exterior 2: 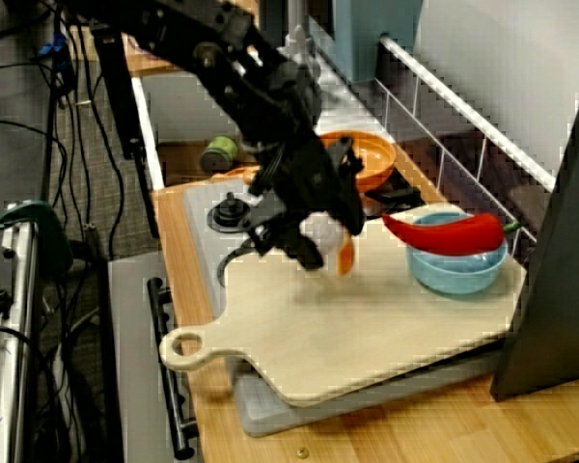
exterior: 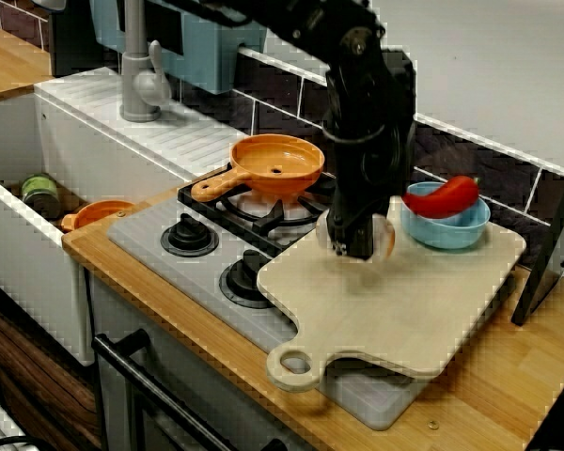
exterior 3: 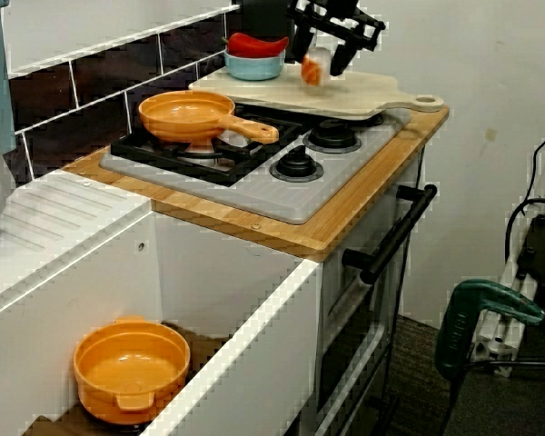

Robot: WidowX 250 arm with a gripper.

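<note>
In the view facing the wall, my gripper (exterior: 359, 241) hangs over the far left part of a pale wooden cutting board (exterior: 404, 310). It is shut on a small white and orange toy food piece (exterior: 383, 235). The view from the board's end shows the piece (exterior 2: 332, 243) a little above the board (exterior 2: 367, 328), with a shadow under it. From the sink's end the gripper (exterior 3: 320, 62) and the piece (exterior 3: 313, 67) appear small at the back. A blue bowl (exterior: 449, 228) holding a red pepper (exterior: 448, 195) stands on the board's far corner, just right of the gripper.
An orange pan (exterior: 276, 165) sits on the back burner of the grey stove (exterior: 160, 246), left of the gripper. The sink (exterior 3: 254, 363) holds an orange bowl (exterior 3: 132, 368) and a green can (exterior: 40, 194). A grey tap (exterior: 139, 80) stands behind it. A dark panel (exterior 2: 555, 251) leans by the board.
</note>
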